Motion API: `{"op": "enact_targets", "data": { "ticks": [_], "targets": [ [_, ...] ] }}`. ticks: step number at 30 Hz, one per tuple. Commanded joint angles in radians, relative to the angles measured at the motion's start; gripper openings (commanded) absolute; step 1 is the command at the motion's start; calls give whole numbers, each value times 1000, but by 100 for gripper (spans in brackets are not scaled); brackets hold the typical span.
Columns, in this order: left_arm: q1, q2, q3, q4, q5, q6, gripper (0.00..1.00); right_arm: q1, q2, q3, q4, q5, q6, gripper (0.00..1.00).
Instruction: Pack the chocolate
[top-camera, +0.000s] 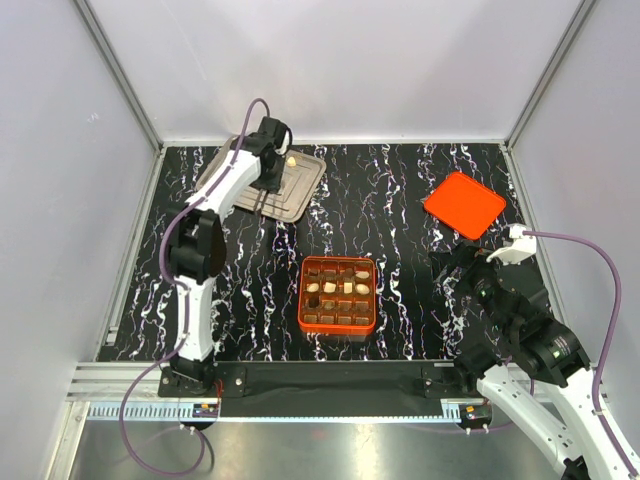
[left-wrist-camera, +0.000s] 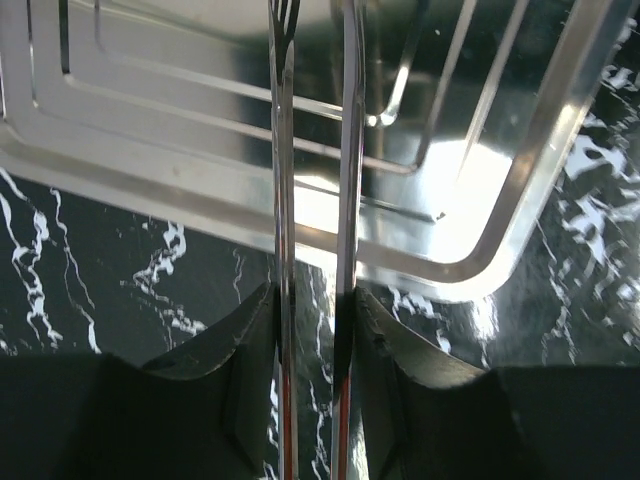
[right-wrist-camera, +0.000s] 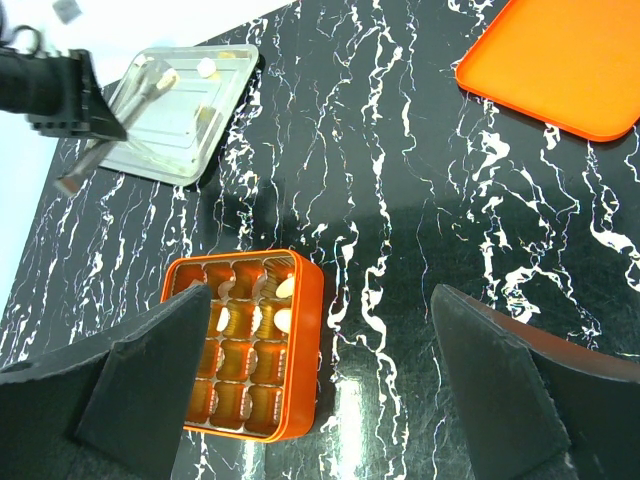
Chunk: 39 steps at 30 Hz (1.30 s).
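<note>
The chocolate is split between two places. Several cream and dark pieces are seated in the upper cells of the orange box, which lies square to the desk near its middle. One cream piece is seen on the metal tray at the far left corner. Each piece is too small for a long axis or heading to be made out.

The left gripper is held over the tray, its thin jaws drawn narrow and parallel. Whether anything is pinched at the tips cannot be told. The right gripper is held above the desk just right of the box, its jaws spread wide on nothing. An orange lid lies flat at the far right.
</note>
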Motion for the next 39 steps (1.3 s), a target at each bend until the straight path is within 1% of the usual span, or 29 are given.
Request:
{"op": "enact_targets", "data": {
  "ticks": [1,5,7,8,10,11,13,14,16,17,18,20,23,28,32,39],
  "targets": [
    [-11,-148,-27,8,36,-30,37,4,-7,33,17,23,-7,100],
    [-40,-232,-96,-38,77,-49,36,4,-8,36,14,17,-4,100],
    [-62,-306,-142,-50,113,-56,36,4,-8,45,6,16,-4,100],
    [-89,-335,-196,-58,123,-56,35,3,-10,47,2,13,-3,100],
    [-124,-424,-245,-84,137,-53,35,4,-18,52,-5,11,-1,100],
    [-161,-483,-291,-95,139,-55,35,4,-22,53,-8,7,-1,100],
    [-200,-542,-336,-127,166,-65,35,4,-34,56,-17,8,-1,100],
    [-242,-598,-377,-139,179,-73,35,3,-36,59,-22,8,-1,100],
    [-295,-655,-409,-182,212,-87,35,4,-39,67,-35,8,0,99],
    [-347,-683,-435,-195,223,-93,35,4,-42,72,-40,7,2,100],
    [-370,-733,-449,-205,235,-105,35,3,-47,75,-45,7,3,100],
    [-436,-783,-487,-222,291,-133,35,4,-51,78,-49,7,8,100],
    [-506,-882,-534,-250,320,-180,36,4,-57,79,-54,7,14,100],
    [-589,-962,-615,-255,398,-245,37,4,-50,78,-55,3,28,100],
    [-661,-998,-688,-236,398,-279,37,4,-50,82,-57,0,39,100],
    [-721,-975,-741,-236,345,-299,37,4,-57,96,-81,13,43,100]
  ]
}}
